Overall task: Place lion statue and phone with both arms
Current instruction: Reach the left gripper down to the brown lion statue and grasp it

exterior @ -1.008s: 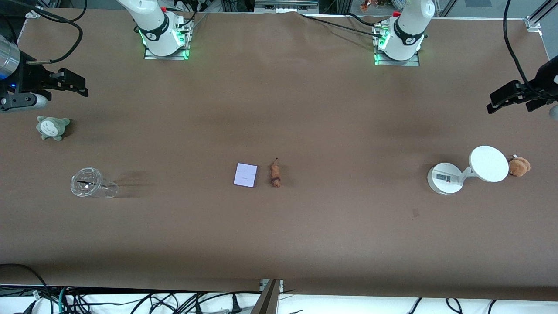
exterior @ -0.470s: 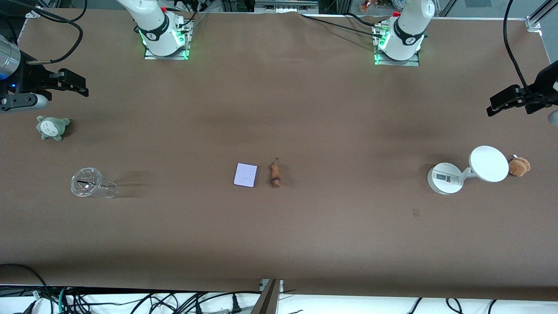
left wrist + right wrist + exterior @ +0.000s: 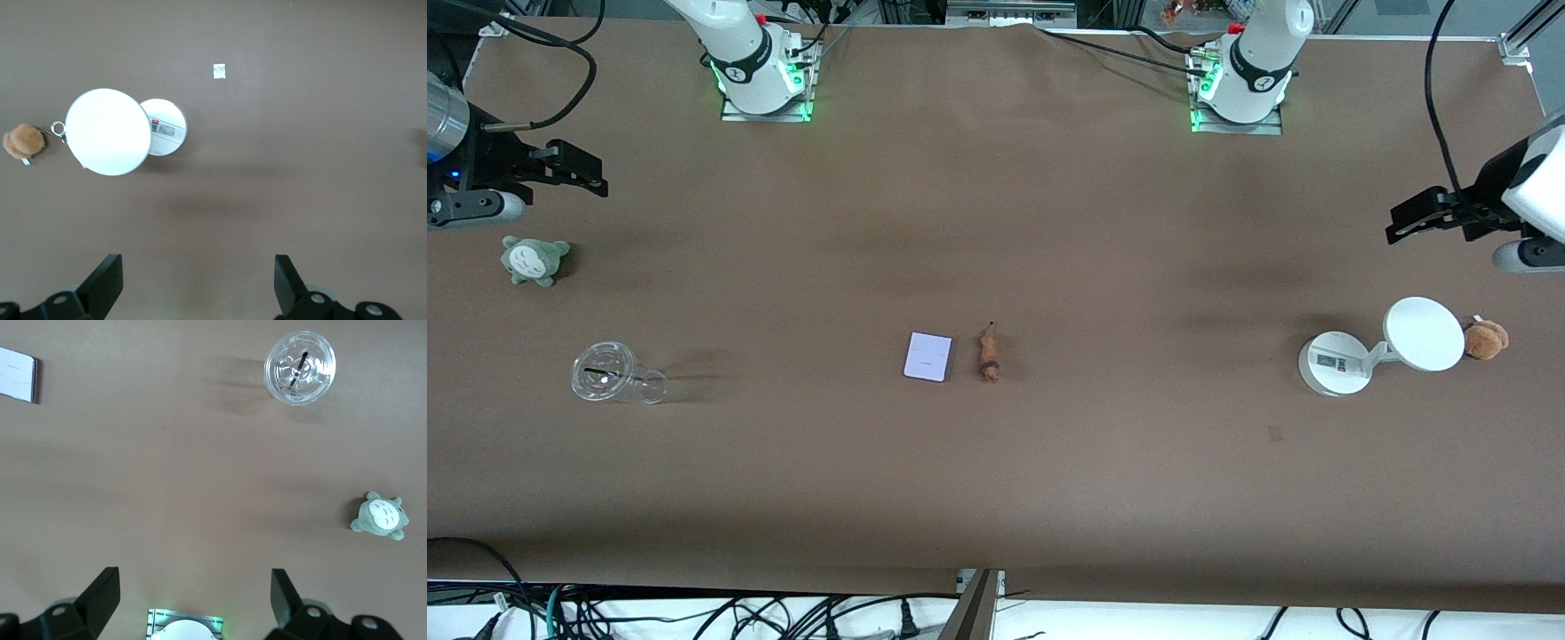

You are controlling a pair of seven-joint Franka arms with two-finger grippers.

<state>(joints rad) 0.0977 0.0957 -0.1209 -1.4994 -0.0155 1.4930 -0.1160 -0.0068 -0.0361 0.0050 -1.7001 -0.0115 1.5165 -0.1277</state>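
Note:
The phone (image 3: 927, 357), a pale lavender-white slab, lies flat at the table's middle; its end shows in the right wrist view (image 3: 17, 375). The lion statue (image 3: 989, 354), a slender brown figurine, lies right beside it, toward the left arm's end. My left gripper (image 3: 1405, 222) is open and empty, up in the air over bare table at the left arm's end, close to the white stand (image 3: 1378, 347); it also shows in the left wrist view (image 3: 198, 283). My right gripper (image 3: 583, 176) is open and empty, waiting over the right arm's end of the table; it also shows in the right wrist view (image 3: 195, 600).
A white round-based stand with a disc (image 3: 123, 130) and a fluffy brown plush (image 3: 1486, 339) sit at the left arm's end. A clear plastic cup (image 3: 615, 377) standing upright and a grey-green plush (image 3: 533, 260) sit at the right arm's end.
My left gripper has moved inward over the table, toward the white stand. The right arm, the phone and the lion statue have not moved.

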